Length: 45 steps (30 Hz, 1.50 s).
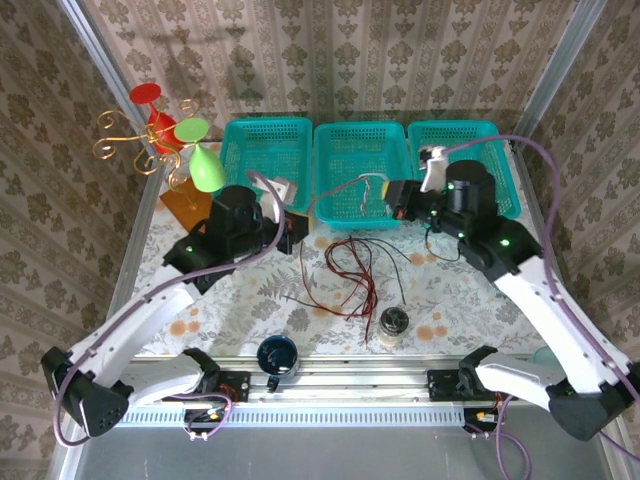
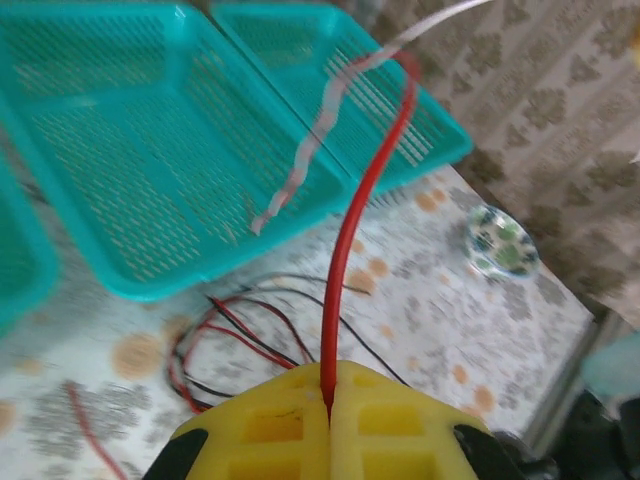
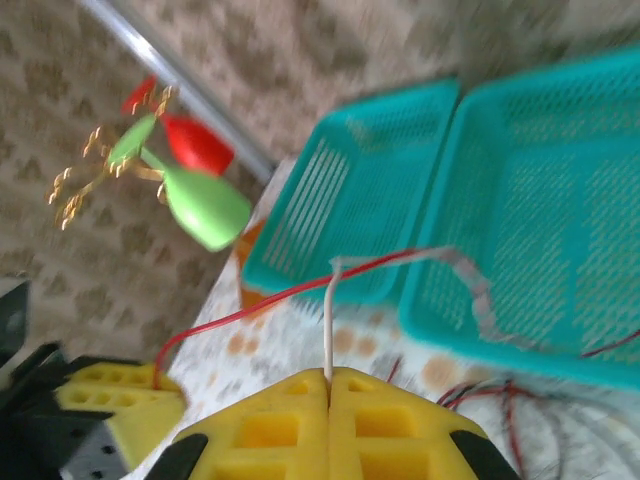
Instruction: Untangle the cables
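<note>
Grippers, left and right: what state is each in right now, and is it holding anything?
Left gripper: closed, pinching the red cable.
Right gripper: closed, pinching the white cable.

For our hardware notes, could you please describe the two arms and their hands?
The left arm and right arm have white curved links, black joint housings with a green light, and a purple cable alongside. The left hand and right hand have blocky yellow fingers with square recesses.

White cable (image 2: pixel 440 23) cut off at top edge; baskets (image 3: pixel 540 180) blurred.
</note>
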### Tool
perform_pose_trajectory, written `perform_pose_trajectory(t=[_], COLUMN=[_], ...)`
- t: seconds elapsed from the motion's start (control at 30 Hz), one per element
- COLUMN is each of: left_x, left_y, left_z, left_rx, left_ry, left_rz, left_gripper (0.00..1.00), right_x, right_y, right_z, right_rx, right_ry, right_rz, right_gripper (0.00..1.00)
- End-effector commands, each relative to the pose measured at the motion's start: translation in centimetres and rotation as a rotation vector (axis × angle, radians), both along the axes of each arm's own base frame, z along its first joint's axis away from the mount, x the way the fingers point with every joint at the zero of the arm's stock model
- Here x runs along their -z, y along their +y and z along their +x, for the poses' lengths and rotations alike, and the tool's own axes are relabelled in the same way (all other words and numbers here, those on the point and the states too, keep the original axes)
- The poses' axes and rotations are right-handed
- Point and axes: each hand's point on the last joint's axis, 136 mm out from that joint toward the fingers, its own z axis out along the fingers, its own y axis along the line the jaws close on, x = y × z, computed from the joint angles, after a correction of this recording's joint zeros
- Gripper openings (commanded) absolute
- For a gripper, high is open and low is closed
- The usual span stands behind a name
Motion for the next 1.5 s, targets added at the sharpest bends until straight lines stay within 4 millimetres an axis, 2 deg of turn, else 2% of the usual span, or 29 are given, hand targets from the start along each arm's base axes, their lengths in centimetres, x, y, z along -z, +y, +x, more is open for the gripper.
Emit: perform_pose_trajectory(t=[0.0,0.07,0.17,0.37,0.63,0.73,1.07,1.17,1.23,1.33,1.47], left_x=[-1.9,-3.2,-5.0,-8.1,-9.9,-9.8,-9.6,-8.3,-6.6,-4.6,-3.2], left_y=[4.8,7.1,9.7,14.3,19.2,20.7,26.1,28.2,28.8,30.8,32.9], left_z=[0.8,1.3,1.6,1.5,0.6,0.4,-0.8,-0.8,-0.7,-1.1,-2.1], left_rx=[-0.157,-0.241,-0.332,-0.513,-0.665,-0.715,-0.913,-1.007,-1.026,-1.123,-1.232], left_ry=[-0.145,-0.214,-0.298,-0.436,-0.489,-0.495,-0.468,-0.445,-0.429,-0.378,-0.367], left_rz=[0.225,0.310,0.390,0.455,0.509,0.542,0.556,0.549,0.531,0.511,0.447], left_gripper=[0.00,0.00,0.00,0.00,0.00,0.00,0.00,0.00,0.00,0.00,0.00], right_x=[0.9,-0.1,-1.3,-2.6,-4.9,-5.5,-5.4,-5.5,-4.5,-3.2,-1.7], right_y=[-5.9,-7.3,-8.1,-10.2,-13.8,-15.0,-19.6,-21.6,-23.2,-25.4,-28.0], right_z=[-0.3,-0.6,-1.1,-1.4,-2.3,-2.7,-3.3,-3.0,-2.8,-3.0,-3.8], right_rx=[0.215,0.256,0.270,0.352,0.486,0.536,0.742,0.848,0.913,1.006,1.107], right_ry=[-0.002,-0.037,-0.095,-0.142,-0.215,-0.229,-0.210,-0.238,-0.220,-0.180,-0.139], right_rz=[-0.302,-0.361,-0.409,-0.470,-0.450,-0.456,-0.474,-0.444,-0.421,-0.389,-0.361], right_gripper=[0.00,0.00,0.00,0.00,0.00,0.00,0.00,0.00,0.00,0.00,0.00])
